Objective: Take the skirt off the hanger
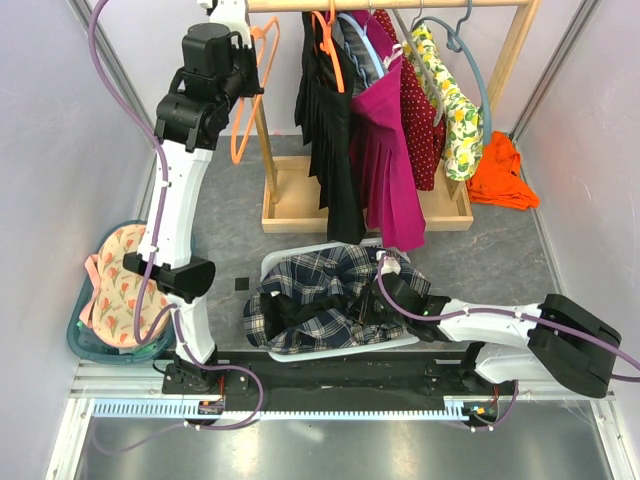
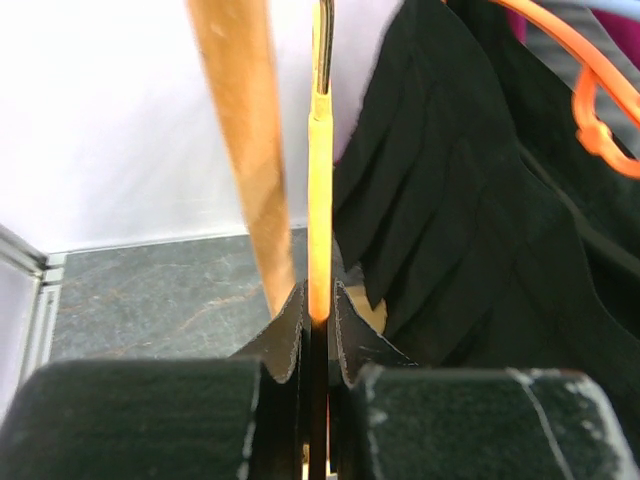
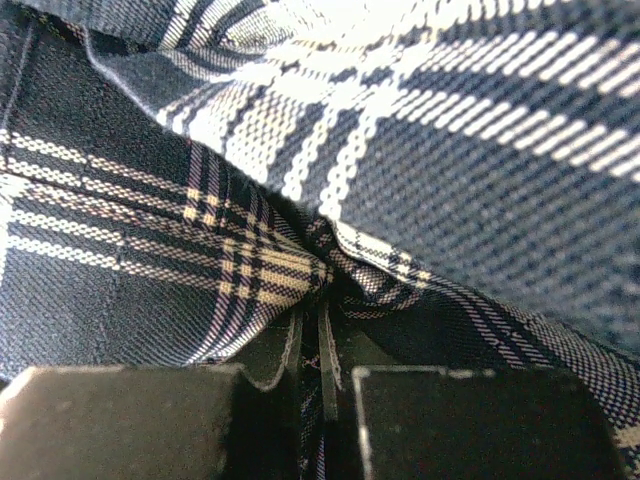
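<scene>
My left jaws are clamped shut on the thin orange hanger point(image 2: 319, 220), high up at the far left, just beside the wooden post point(image 2: 248, 150) of the clothes rack point(image 1: 300, 212). The hanger is bare. A black garment point(image 2: 470, 240) hangs just to its right. My right jaws are low at the near middle, pinched closed on a fold of the plaid skirt point(image 3: 450, 120). The skirt lies crumpled in a grey bin point(image 1: 395, 344) on the tabletop point(image 1: 220, 230), near the rack's base and well apart from the hanger. A teal basket point(image 1: 78, 345) holding floral cloth point(image 1: 115, 285) sits at the near left
</scene>
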`<action>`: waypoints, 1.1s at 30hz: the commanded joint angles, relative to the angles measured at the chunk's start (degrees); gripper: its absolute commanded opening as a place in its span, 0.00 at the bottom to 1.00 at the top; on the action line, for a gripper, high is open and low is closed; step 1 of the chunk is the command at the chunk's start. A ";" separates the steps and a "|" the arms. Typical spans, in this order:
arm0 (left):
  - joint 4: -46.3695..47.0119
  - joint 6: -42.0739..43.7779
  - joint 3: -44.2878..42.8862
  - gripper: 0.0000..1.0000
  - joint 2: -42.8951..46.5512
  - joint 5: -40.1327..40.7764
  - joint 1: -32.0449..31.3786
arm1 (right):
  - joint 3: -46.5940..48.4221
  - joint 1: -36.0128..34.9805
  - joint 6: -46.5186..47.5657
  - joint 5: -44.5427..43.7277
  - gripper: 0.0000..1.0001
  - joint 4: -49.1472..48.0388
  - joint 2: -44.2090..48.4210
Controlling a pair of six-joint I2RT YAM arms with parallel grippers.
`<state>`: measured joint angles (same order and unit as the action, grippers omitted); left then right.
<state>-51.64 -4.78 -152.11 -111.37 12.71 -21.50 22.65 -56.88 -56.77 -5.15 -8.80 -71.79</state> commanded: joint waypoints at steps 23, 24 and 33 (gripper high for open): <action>5.50 -0.85 0.14 0.62 -1.14 3.55 -1.44 | -1.82 -0.25 1.93 -2.68 0.00 11.87 6.14; 5.41 -0.76 0.41 0.75 0.35 3.03 -1.44 | -1.91 -0.25 1.84 -2.59 0.00 11.70 6.05; 6.28 -0.76 1.82 1.00 8.88 -1.72 -2.58 | -2.61 -0.16 1.23 -2.68 0.26 11.52 8.33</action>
<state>-48.12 -5.43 -149.49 -109.14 13.17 -23.53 21.91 -56.90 -55.81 -6.52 -1.19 -64.64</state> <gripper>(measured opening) 0.993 0.231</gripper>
